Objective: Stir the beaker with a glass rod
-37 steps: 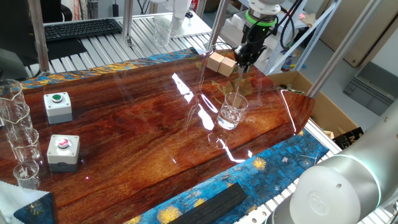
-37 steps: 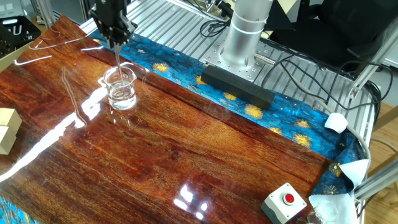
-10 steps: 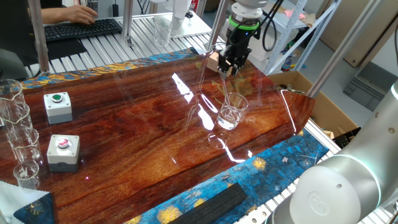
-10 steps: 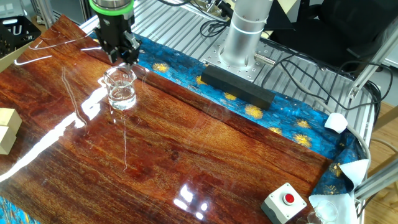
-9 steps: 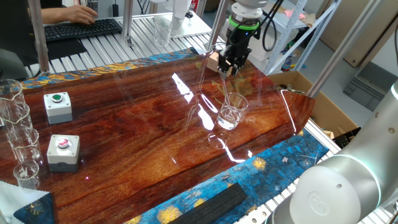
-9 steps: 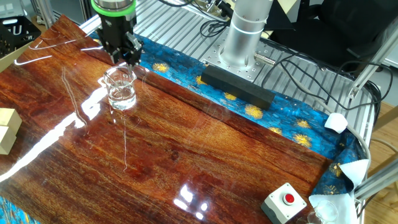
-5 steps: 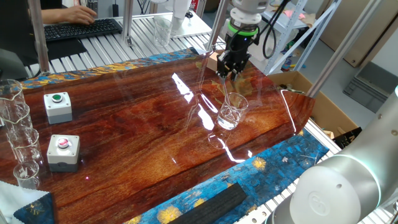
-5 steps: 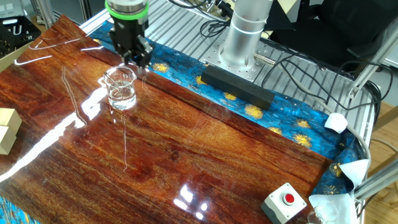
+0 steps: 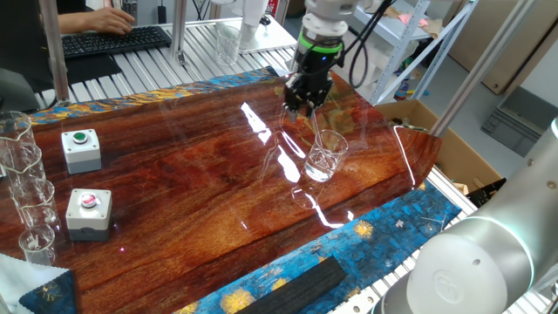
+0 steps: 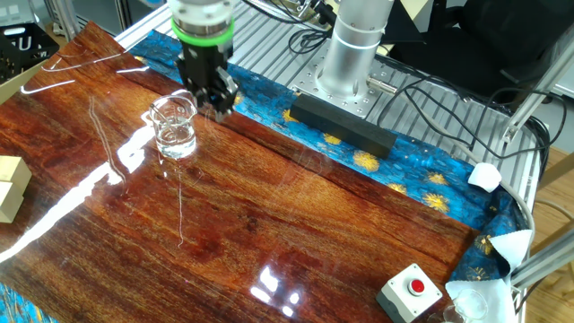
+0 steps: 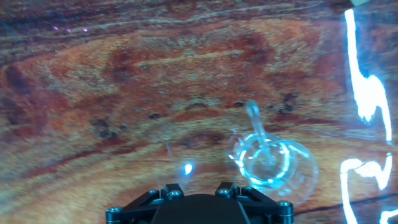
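Note:
The beaker [image 9: 326,157] [image 10: 175,129] [image 11: 271,163] stands upright on the wooden table, clear and short. The glass rod [image 11: 254,121] leans inside it, its upper end resting over the rim; it is barely visible in the fixed views. My gripper [image 9: 302,103] [image 10: 218,103] [image 11: 199,190] hangs beside the beaker, well above the table and off to one side of the rim. The jaws stand apart with nothing between them, and they touch neither the beaker nor the rod.
Two button boxes [image 9: 80,148] [image 9: 89,212] and tall glassware [image 9: 22,187] sit at the table's left end. A wooden block [image 10: 9,184], a black bar [image 10: 341,126], the arm's base [image 10: 354,45] and a cardboard box [image 9: 436,148] ring the table.
Seconds ago the gripper held the rod down in the beaker. It has since slid sideways away from above the beaker, and the rod stays leaning inside.

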Robot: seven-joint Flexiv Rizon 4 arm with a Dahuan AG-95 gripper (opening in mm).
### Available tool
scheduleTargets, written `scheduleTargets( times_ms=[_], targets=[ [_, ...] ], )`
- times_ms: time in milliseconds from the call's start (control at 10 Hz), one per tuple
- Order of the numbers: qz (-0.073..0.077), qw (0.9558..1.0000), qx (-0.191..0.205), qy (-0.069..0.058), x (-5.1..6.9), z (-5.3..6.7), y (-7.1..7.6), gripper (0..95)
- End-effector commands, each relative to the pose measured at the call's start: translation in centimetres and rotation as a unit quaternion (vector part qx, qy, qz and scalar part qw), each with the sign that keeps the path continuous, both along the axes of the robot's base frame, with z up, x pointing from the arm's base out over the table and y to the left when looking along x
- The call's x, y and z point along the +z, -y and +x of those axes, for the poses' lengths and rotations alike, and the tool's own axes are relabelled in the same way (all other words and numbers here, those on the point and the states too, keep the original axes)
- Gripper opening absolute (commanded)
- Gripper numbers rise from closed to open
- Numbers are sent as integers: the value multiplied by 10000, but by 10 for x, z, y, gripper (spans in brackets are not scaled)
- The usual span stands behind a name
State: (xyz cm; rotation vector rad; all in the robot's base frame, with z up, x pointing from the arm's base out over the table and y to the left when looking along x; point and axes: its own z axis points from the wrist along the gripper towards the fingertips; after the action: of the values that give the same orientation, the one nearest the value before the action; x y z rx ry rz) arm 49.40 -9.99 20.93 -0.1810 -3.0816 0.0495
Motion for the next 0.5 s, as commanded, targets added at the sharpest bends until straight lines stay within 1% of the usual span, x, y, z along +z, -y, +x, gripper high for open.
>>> scheduleTargets(
  times_ms=[100,200,300,400,500],
  targets=[
    [60,9999,84,-52,-9,9,-10,190],
    [64,9999,98,-64,-10,10,-11,190],
    [65,9997,215,-112,-18,16,-17,190],
    [52,9996,267,-120,-22,18,-20,190],
    [68,9995,265,-145,-23,20,-21,190]
  ],
)
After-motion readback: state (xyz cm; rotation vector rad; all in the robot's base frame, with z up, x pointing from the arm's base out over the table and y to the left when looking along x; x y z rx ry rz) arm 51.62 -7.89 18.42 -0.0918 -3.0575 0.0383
